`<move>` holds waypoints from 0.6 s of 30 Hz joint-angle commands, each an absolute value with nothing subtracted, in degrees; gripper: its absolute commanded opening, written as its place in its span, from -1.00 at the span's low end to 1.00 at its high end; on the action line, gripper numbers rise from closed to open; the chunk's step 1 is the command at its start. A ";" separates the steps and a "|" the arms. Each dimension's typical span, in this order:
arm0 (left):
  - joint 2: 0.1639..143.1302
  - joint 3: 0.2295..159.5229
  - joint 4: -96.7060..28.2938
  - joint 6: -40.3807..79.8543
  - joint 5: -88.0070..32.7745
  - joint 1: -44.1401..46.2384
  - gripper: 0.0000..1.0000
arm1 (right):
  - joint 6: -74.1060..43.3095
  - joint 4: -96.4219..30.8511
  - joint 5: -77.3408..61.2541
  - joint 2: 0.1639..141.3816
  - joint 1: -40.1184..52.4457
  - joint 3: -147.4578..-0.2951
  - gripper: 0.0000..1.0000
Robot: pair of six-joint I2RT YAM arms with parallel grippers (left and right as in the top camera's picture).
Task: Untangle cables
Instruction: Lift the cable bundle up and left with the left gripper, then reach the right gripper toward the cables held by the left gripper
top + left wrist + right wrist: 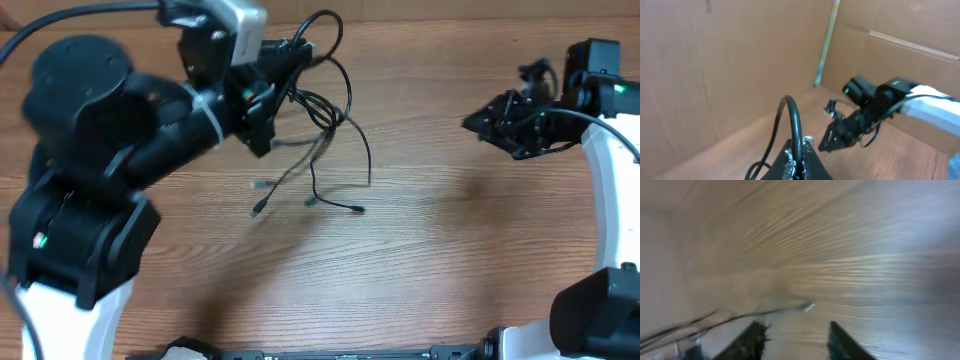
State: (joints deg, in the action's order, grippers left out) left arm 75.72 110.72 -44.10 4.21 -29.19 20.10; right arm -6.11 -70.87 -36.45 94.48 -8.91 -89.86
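Left gripper (290, 85) (797, 162): clamped shut on the cables (322, 115). In the left wrist view one strand (795, 120) arches up out of the closed fingers.

Cables: the bunch hangs from that grip, raised just left of the middle of the worktop (450, 250). The loose strands run down and toward the near edge. Two plug ends (258, 210) (358, 209) hang above the wood.

Right gripper (475, 122) (795, 327): jaws part open, nothing between them. A thin blurred strand shows beyond the fingertips; I cannot tell what it is.

Relation: the tangle lies to the right gripper's left and well apart from it, with bare wood between. The left arm is the nearer. Judgement: a pull-apart needs the right arm to cross inward to a hanging strand.
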 commanded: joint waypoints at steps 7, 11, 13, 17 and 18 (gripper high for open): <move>82.94 110.85 -44.36 13.41 -27.77 19.84 -0.91 | 1.80 -66.35 -43.55 77.12 0.16 -94.52 0.37; 83.57 110.85 -44.40 15.33 -28.93 19.84 -0.91 | 1.80 -65.10 -43.57 75.55 2.61 -94.52 0.43; 83.57 110.85 -44.38 15.33 -29.93 19.84 -0.92 | 1.80 -64.77 -43.59 76.03 4.05 -94.45 0.43; 83.57 110.85 -44.80 15.53 -33.32 19.84 -0.91 | 1.83 -62.92 -43.55 78.04 7.94 -94.45 0.43; 83.57 110.85 -45.04 15.70 -33.89 19.84 -0.92 | 1.83 -62.13 -43.55 78.67 8.78 -94.45 0.43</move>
State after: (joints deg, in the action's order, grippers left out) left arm 84.25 110.26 -45.12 14.20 -30.13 20.10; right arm 1.30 -63.29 -43.24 76.86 6.72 -94.48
